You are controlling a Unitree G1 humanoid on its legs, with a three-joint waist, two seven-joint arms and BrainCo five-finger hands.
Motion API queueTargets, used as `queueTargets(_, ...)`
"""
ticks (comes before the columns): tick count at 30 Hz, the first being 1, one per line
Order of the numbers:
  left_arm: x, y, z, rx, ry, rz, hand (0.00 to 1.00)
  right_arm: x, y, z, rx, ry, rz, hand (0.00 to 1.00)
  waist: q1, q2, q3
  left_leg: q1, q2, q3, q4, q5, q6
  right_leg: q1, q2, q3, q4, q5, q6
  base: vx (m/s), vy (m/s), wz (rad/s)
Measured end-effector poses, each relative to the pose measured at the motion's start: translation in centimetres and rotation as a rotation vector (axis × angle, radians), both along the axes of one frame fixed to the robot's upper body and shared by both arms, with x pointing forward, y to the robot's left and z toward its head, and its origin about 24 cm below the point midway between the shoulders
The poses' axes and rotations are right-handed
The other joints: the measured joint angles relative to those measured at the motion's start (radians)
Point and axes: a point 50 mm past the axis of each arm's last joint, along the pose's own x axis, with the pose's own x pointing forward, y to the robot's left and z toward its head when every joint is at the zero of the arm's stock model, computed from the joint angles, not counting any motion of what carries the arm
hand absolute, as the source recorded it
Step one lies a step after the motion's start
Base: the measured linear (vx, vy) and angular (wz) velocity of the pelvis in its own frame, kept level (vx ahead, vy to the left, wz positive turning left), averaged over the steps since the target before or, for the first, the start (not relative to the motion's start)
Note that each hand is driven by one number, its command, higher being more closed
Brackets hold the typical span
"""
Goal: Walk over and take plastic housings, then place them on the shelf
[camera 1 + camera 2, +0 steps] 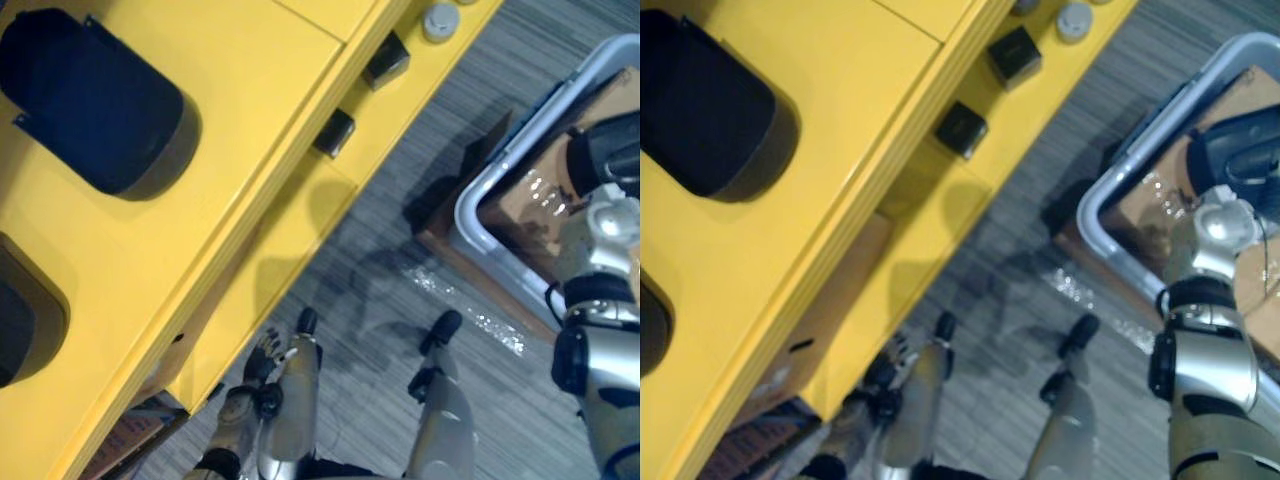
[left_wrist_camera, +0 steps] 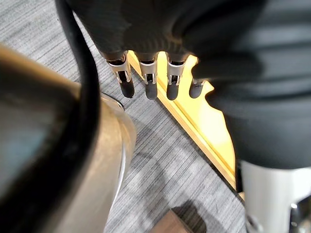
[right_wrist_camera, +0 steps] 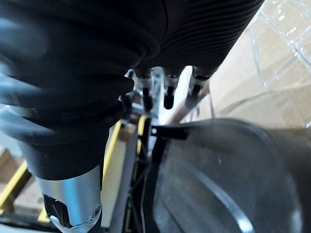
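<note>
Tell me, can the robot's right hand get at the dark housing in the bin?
Probably yes: the right hand hangs over the grey bin with open fingers, and the dark housing lies just past them with nothing between.

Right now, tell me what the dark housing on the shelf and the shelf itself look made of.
Dark housing: probably moulded plastic, matt black, rounded corners, faint sheen. Shelf: smooth glossy yellow, painted board or metal; cannot tell which.

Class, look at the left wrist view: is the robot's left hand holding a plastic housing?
No: the fingers of the left hand hang straight above the grey floor, holding nothing.
</note>
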Motion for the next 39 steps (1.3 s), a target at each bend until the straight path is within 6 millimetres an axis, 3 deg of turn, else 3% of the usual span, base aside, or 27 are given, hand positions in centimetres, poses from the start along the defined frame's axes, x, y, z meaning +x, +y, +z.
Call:
queueTargets(6, 0.2, 0.0, 0.1, -0.001, -0.005, 0.000, 0.00, 0.0, 0.0, 0.0, 0.014, -0.006, 0.003, 0.00, 0.003, -0.004, 0.002, -0.005, -0.002, 0.000, -0.001, 0.003, 0.000, -0.010, -0.003, 0.002, 0.005, 0.000, 0.000, 0.00, 0.001, 0.01)
queueTargets(9, 0.2, 0.0, 0.1, -0.015, -0.005, 0.007, 0.00, 0.3, -0.3, -1.3, 0.091, 0.028, 0.058, 0.00, 0.004, -0.004, 0.003, -0.007, -0.006, -0.002, -0.006, 0.008, 0.002, -0.011, -0.009, -0.003, 0.007, -0.001, 0.002, -0.01, 0.004, 0.07)
queueTargets(11, 0.1, 0.1, 0.1, -0.032, -0.004, 0.020, 0.00, -0.1, -1.8, -0.5, 0.122, 0.064, 0.090, 0.00, 0.002, -0.006, 0.003, -0.017, -0.011, -0.015, -0.007, 0.012, 0.002, -0.013, -0.016, -0.020, 0.016, -0.010, 0.006, -0.01, -0.003, 0.20)
queueTargets(13, 0.1, 0.3, 0.1, -0.056, -0.004, 0.042, 0.00, -0.2, -1.4, -0.5, 0.121, 0.131, -0.010, 0.00, 0.005, -0.012, 0.004, -0.020, -0.011, -0.021, -0.012, 0.016, -0.001, -0.022, -0.019, -0.022, 0.033, -0.020, 0.005, 0.02, -0.007, 0.10)
queueTargets(17, 0.1, 0.3, 0.0, -0.059, -0.002, 0.037, 0.00, -0.7, -1.3, 0.5, 0.065, 0.097, -0.118, 0.00, 0.000, -0.014, 0.005, -0.015, -0.008, -0.015, -0.015, 0.017, -0.001, -0.025, -0.017, -0.020, 0.033, -0.019, 0.004, 0.03, -0.006, -0.04)
queueTargets(20, 0.0, 0.8, 0.0, -0.074, 0.002, 0.054, 0.00, -1.1, -1.3, 2.1, 0.040, 0.016, -0.152, 0.00, -0.011, -0.033, 0.007, -0.007, 0.003, -0.004, -0.014, 0.016, -0.002, -0.023, -0.008, -0.016, 0.032, -0.019, 0.004, 0.00, -0.020, -0.09)
queueTargets(22, -0.3, 2.2, -0.2, -0.078, 0.025, 0.109, 0.00, -2.1, -1.4, 3.3, -0.049, -0.066, -0.193, 0.00, -0.034, -0.072, 0.008, 0.016, 0.026, 0.006, -0.012, 0.014, -0.005, 0.008, 0.015, -0.016, 0.013, -0.018, 0.002, 0.01, -0.042, -0.13)
queueTargets(24, -0.4, 3.4, -0.2, -0.065, 0.029, 0.137, 0.00, -2.7, -1.8, 3.1, -0.052, -0.101, -0.215, 0.00, -0.048, -0.108, 0.007, 0.031, 0.040, 0.008, -0.010, 0.009, -0.011, 0.026, 0.029, -0.014, 0.010, -0.020, -0.002, 0.01, -0.036, -0.12)
queueTargets(26, -0.5, 4.0, -0.2, -0.047, 0.037, 0.144, 0.00, -3.5, -2.6, 2.2, -0.022, -0.099, -0.250, 0.00, -0.054, -0.128, -0.001, 0.037, 0.051, 0.008, 0.004, -0.005, -0.013, 0.041, 0.041, -0.013, 0.001, -0.018, -0.005, -0.03, -0.012, -0.10)
queueTargets(39, -0.7, 4.1, -0.5, -0.047, 0.053, 0.151, 0.00, -3.4, -3.7, -2.5, 0.194, -0.066, -0.112, 0.00, -0.048, -0.131, -0.003, 0.053, 0.053, 0.029, 0.023, -0.014, -0.011, 0.058, 0.043, 0.004, -0.009, -0.006, -0.005, -0.02, 0.006, -0.04)
